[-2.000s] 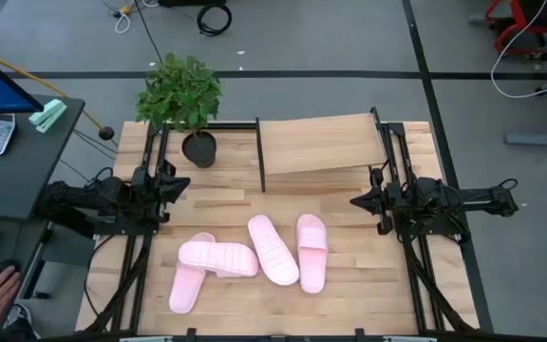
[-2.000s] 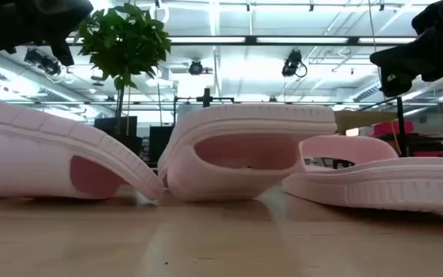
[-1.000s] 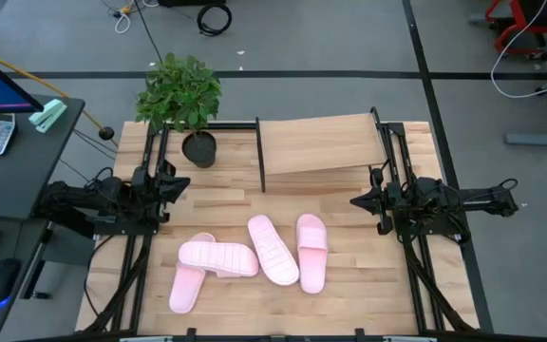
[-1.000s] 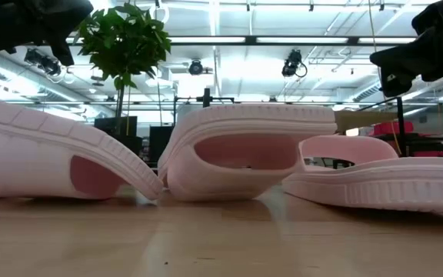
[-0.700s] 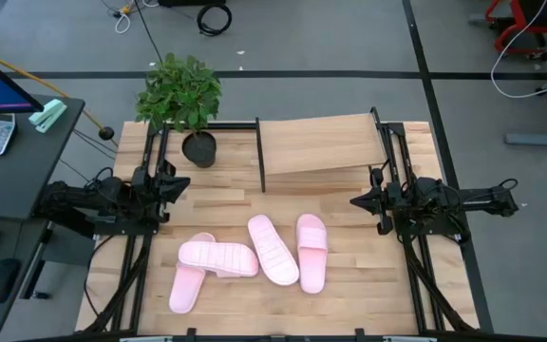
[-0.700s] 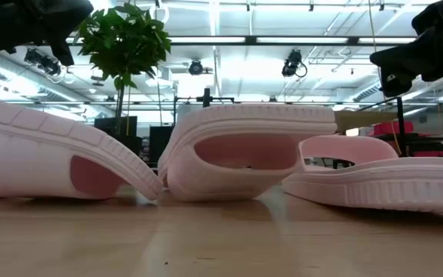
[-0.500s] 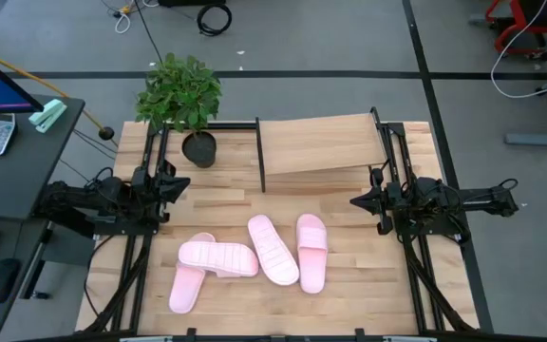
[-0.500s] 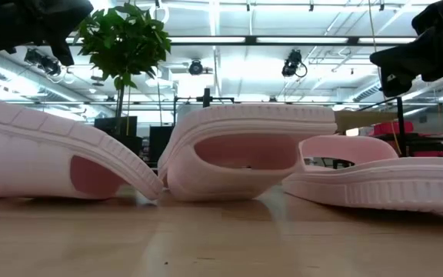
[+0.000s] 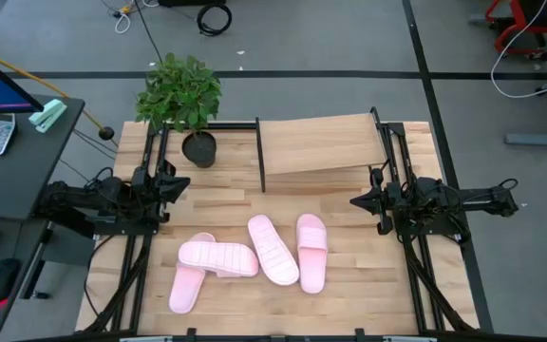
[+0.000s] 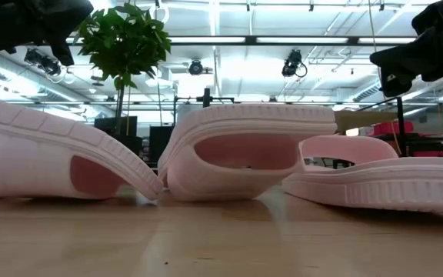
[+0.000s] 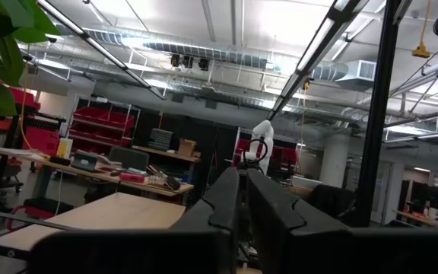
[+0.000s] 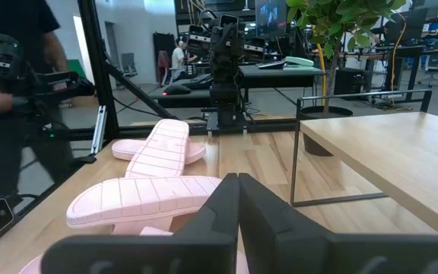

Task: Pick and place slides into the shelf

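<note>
Four pale pink slides lie on the near half of the table. One slide [image 9: 221, 257] lies across another [image 9: 184, 284], a third [image 9: 273, 250] is angled in the middle, and a fourth [image 9: 311, 252] lies to its right. The low view shows three of them, among them the middle one [image 10: 244, 154], upside down. The shelf [image 9: 316, 144] stands at the far edge with nothing on its slanted board. My left gripper [image 9: 180, 185] hovers shut near the left side, and my right gripper [image 9: 357, 201] hovers shut near the right side. Both point inward.
A potted plant [image 9: 180, 95] stands at the far left corner, beside the shelf's left frame. Black arm bases and rails run along both table sides. Bare planks lie between the grippers and in front of the shelf. A person [image 12: 14, 68] stands beyond the table's left side, by a desk [image 9: 8, 123].
</note>
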Robot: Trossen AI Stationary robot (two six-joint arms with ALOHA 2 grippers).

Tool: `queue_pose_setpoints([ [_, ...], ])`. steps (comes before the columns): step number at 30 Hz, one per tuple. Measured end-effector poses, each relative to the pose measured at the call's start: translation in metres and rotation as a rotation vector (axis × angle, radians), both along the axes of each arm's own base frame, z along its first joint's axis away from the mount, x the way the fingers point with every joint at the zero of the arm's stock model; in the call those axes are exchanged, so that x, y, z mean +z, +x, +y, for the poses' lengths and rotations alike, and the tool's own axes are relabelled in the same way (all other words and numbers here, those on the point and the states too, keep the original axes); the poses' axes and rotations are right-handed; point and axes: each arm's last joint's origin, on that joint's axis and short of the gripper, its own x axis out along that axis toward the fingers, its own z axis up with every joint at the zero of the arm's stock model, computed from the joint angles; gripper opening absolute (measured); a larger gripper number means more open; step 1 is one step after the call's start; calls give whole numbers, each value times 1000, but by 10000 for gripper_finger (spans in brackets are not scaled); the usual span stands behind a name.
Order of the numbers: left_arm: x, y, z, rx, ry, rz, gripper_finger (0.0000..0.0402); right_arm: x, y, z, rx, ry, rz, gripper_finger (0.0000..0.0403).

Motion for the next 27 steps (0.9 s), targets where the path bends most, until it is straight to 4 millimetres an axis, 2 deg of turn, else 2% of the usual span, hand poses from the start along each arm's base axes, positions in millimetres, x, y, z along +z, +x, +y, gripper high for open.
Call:
queue_pose_setpoints([
  [8, 0, 0, 0, 0, 0, 0, 23, 0, 0, 0, 0, 0, 0, 14],
  [19, 0, 0, 0, 0, -1, 0, 36, 0, 0, 0, 0, 0, 0, 14],
  [27, 0, 0, 0, 0, -1, 0, 28, 0, 0, 0, 0, 0, 0, 14],
])
